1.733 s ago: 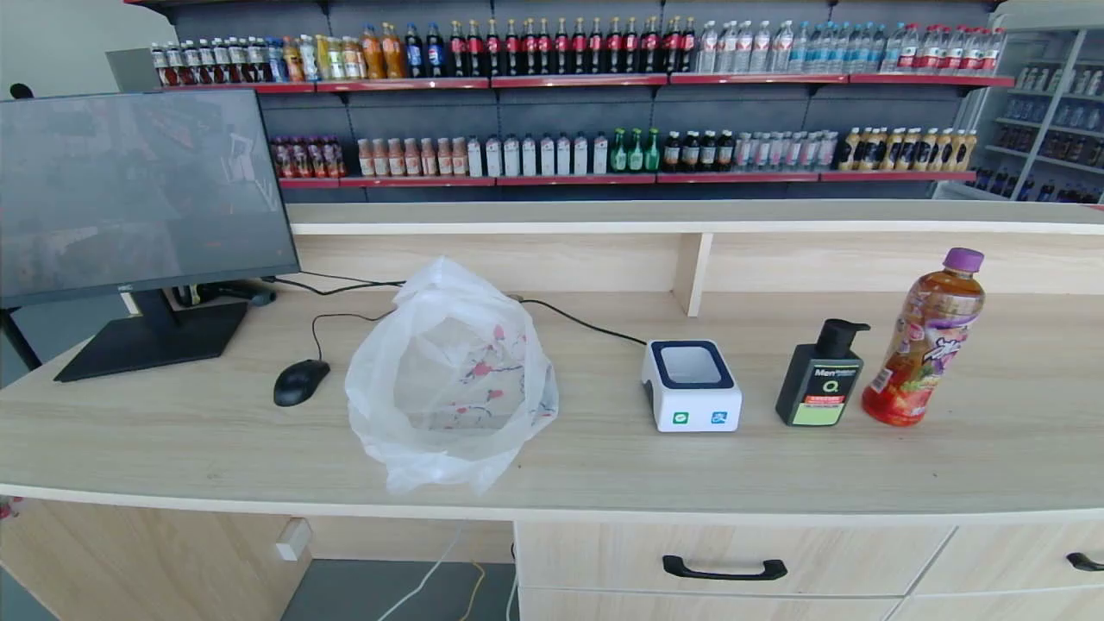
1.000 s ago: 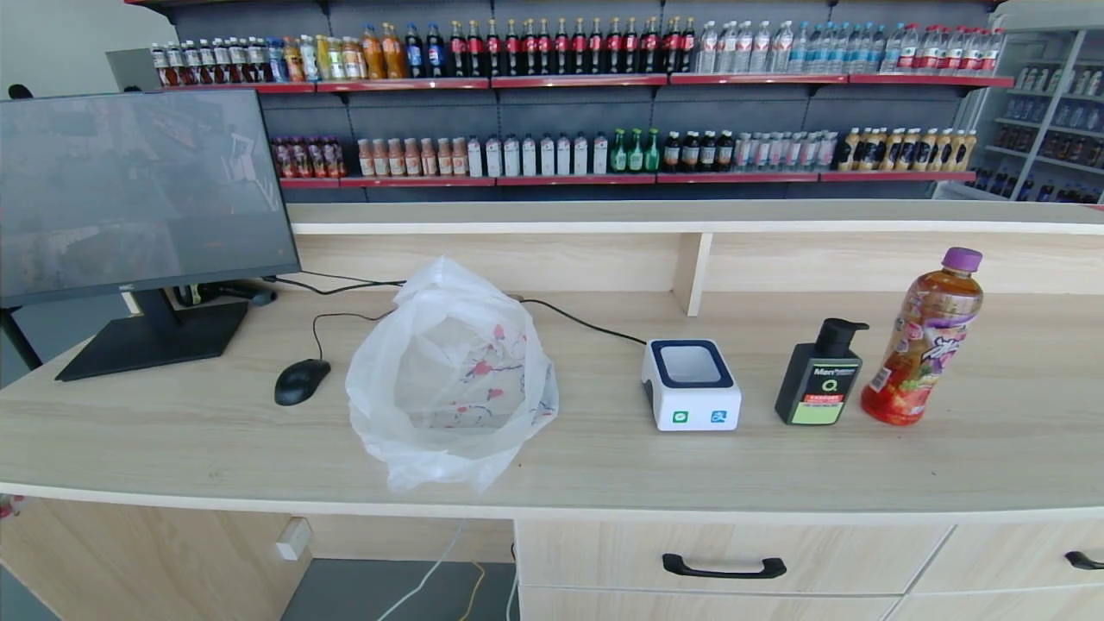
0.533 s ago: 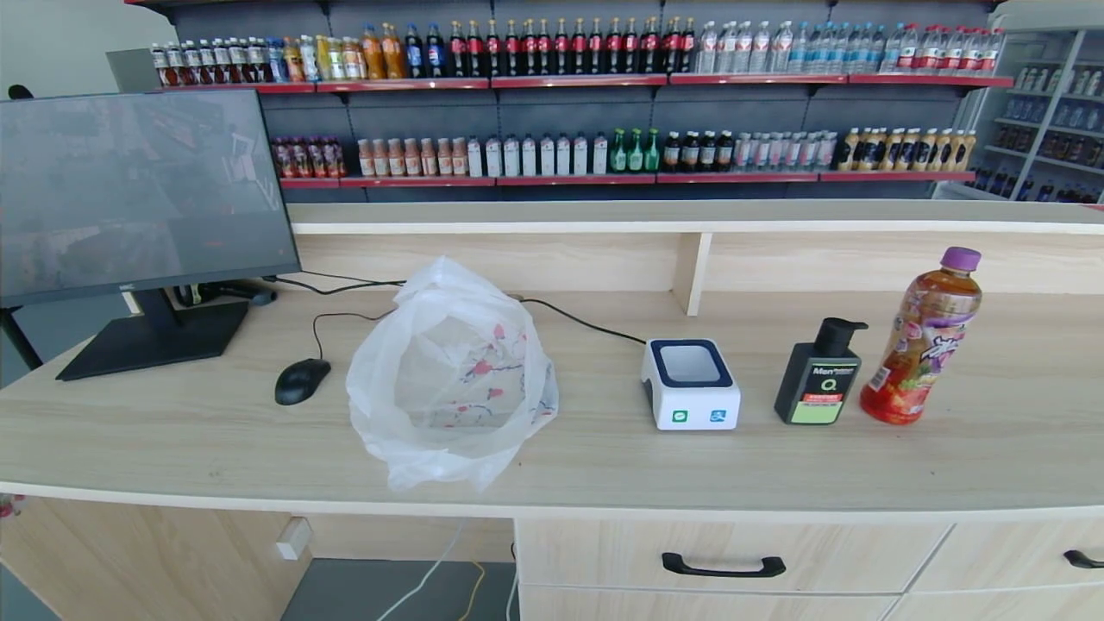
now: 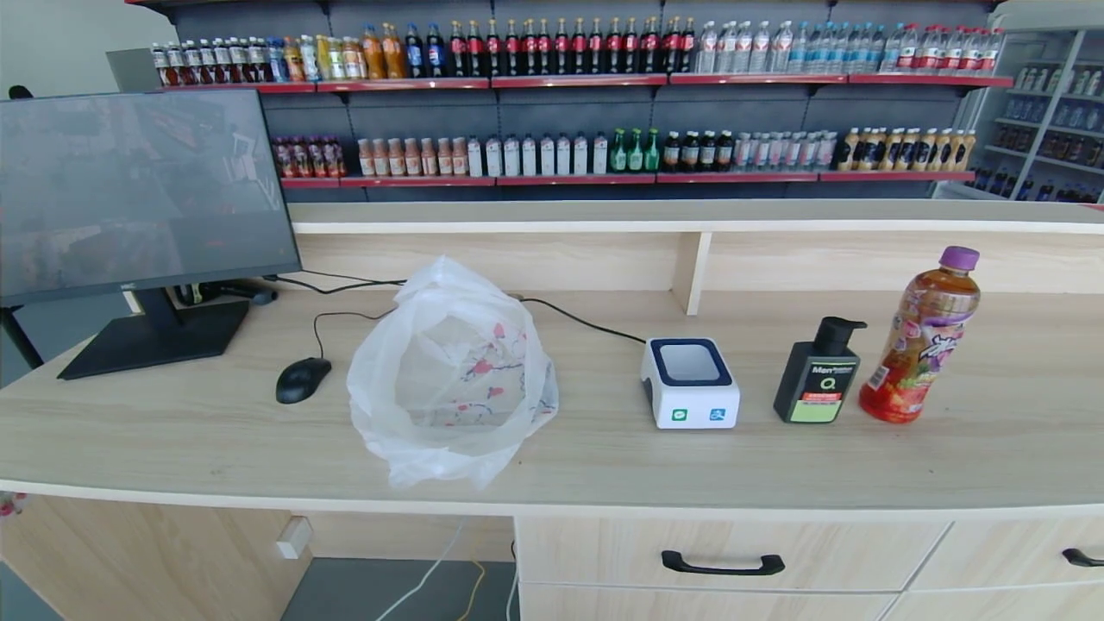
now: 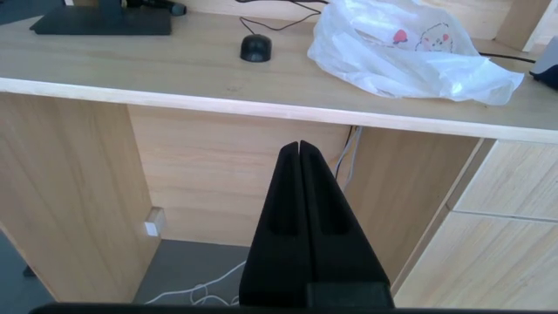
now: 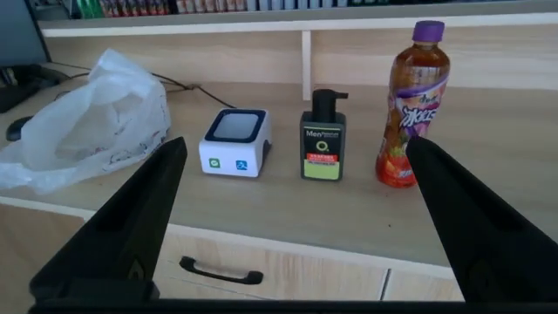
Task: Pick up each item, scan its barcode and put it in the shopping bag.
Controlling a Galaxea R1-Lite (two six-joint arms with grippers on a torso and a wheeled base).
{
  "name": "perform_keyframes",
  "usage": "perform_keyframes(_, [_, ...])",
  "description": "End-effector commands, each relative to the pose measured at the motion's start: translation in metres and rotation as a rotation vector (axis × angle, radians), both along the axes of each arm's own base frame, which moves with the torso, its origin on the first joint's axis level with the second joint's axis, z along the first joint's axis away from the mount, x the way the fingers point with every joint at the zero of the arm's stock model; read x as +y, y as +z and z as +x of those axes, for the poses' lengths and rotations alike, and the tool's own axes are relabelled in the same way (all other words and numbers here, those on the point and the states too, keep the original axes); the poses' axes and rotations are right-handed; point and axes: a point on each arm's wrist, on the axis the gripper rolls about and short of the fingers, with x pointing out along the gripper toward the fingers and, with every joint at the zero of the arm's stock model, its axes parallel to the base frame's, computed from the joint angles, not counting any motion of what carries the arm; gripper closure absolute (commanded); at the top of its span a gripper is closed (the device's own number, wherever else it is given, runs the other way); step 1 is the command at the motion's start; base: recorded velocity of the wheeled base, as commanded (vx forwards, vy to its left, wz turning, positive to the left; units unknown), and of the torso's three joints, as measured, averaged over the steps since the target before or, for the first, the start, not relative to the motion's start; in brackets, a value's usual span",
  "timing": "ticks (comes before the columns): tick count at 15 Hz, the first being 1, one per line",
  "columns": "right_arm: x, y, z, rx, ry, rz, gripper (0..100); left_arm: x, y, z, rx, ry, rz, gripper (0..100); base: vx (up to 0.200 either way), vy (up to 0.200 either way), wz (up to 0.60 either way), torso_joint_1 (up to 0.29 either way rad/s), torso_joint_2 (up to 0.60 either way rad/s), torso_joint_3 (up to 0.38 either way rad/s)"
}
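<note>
Layout makes sense for a checkout. The shopping bag (image 4: 453, 379) sits centre-left of the frame with its mouth gaping, ready for drop-ins. The scanner (image 4: 690, 382) is just right of it, window facing up. The black pump bottle (image 4: 818, 373) and the juice bottle (image 4: 921, 336) stand upright at the right, all on the surface (image 4: 604, 466). Nothing's bagged yet, I'd say.

The right claw (image 6: 292, 155) has its fingers spread wide, facing the pump bottle, probably the first pick. The left claw (image 5: 299, 150) is pressed together, parked low before the surface's edge, out of the way.
</note>
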Motion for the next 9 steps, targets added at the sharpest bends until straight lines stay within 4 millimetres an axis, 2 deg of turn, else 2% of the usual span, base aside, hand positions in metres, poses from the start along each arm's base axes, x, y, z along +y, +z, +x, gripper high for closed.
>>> perform_keyframes(1, [0.011, 0.021, 0.073, 0.041, 0.050, 0.088, 0, 0.000, 0.000, 0.000, -0.001, 0.000, 0.000, 100, 0.000, 0.000, 0.00, 0.000, 0.00, 0.000])
perform_keyframes(6, [0.028, 0.036, 0.115, 0.022, 0.151, 0.398, 0, 0.000, 0.000, 0.000, -0.001, 0.000, 0.000, 100, 0.000, 0.000, 0.00, 0.000, 0.00, 0.000])
perform_keyframes(9, [0.031, 0.033, 0.124, 0.034, 0.172, 0.546, 0, 0.000, 0.000, 0.000, -0.001, 0.000, 0.000, 100, 0.000, 0.000, 0.00, 0.000, 0.00, 0.000])
